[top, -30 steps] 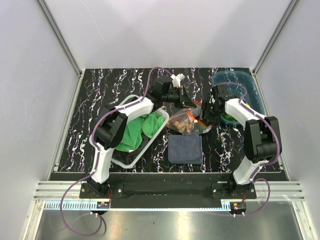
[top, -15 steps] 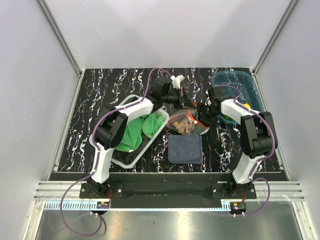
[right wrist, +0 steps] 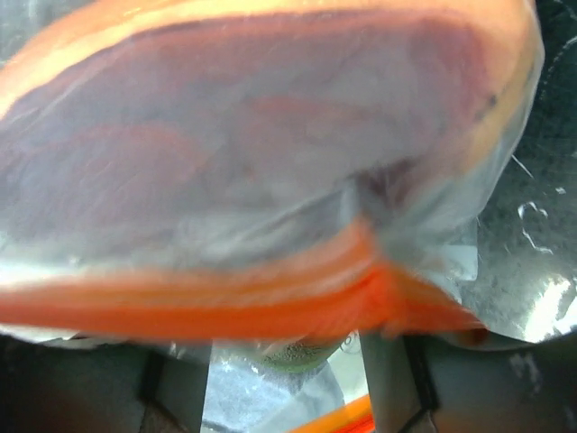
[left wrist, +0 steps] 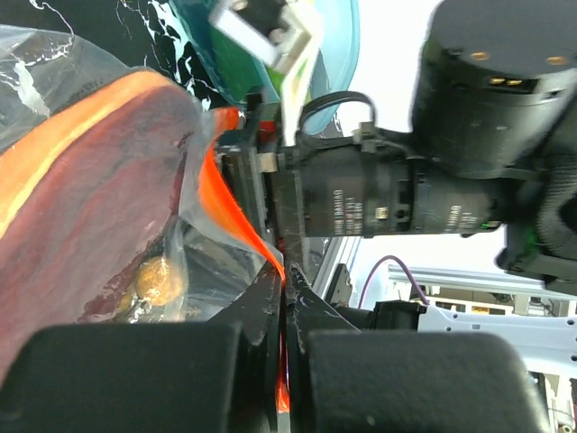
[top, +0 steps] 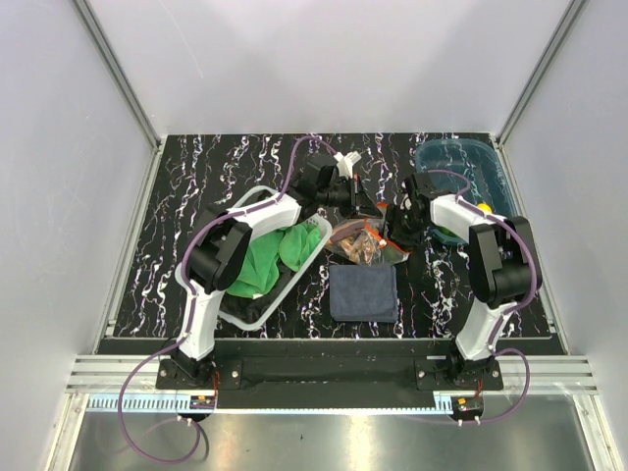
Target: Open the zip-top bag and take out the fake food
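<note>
The clear zip-top bag (top: 359, 241) hangs just behind the dark blue cloth, with brown balls (top: 365, 251) inside. My left gripper (top: 357, 200) is shut on its orange-red zip strip (left wrist: 236, 224); in the left wrist view (left wrist: 285, 302) the strip runs between the closed jaws. A large red-brown and orange toy piece (left wrist: 90, 180) and a brown ball (left wrist: 155, 280) show through the plastic. My right gripper (top: 394, 220) is at the bag's right side, fingers (right wrist: 176, 388) apart, the zip strip (right wrist: 225, 302) lying across their tips. A green piece (right wrist: 302, 352) shows below it.
A dark blue cloth (top: 363, 291) lies in front of the bag. A white tray (top: 257, 316) with a green cloth (top: 265, 257) is at the left. A translucent blue tray (top: 469, 155) at the back right holds a yellow (top: 488, 207) and a green piece (top: 451, 233).
My right gripper has moved down and slightly left, up against the bag. The bag has bunched up and shifted slightly left with my left gripper.
</note>
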You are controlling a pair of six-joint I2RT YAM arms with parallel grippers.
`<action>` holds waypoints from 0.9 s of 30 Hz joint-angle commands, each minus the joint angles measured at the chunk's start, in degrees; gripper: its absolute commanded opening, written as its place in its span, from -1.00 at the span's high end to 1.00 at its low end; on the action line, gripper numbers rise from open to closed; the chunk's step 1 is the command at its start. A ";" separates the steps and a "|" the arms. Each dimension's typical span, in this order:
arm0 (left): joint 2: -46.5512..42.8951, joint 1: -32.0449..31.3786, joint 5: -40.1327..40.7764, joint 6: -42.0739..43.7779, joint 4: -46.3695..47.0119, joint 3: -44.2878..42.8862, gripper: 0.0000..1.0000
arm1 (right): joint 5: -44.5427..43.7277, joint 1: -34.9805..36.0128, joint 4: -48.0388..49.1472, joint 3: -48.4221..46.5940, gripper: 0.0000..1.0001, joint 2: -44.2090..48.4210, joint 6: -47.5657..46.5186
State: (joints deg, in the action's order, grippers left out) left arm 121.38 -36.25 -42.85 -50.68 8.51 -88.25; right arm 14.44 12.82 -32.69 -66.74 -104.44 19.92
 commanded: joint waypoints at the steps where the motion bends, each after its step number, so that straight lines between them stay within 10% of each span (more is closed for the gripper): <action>1: -0.36 -0.23 -0.48 3.47 -1.74 -2.63 1.00 | -1.69 0.45 -0.27 -3.65 -0.01 7.31 1.78; 15: -3.34 -0.23 0.22 6.38 -4.21 -2.02 1.00 | 1.03 0.45 -3.97 -12.10 0.48 7.22 11.72; 27: -3.70 0.30 0.31 6.47 -5.88 -4.92 1.00 | -8.72 -2.26 -4.75 -11.21 0.36 20.95 6.01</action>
State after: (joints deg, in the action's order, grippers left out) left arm 121.21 -35.86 -42.44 -45.12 2.17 -90.28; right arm 10.33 12.45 -37.23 -74.98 -87.61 28.53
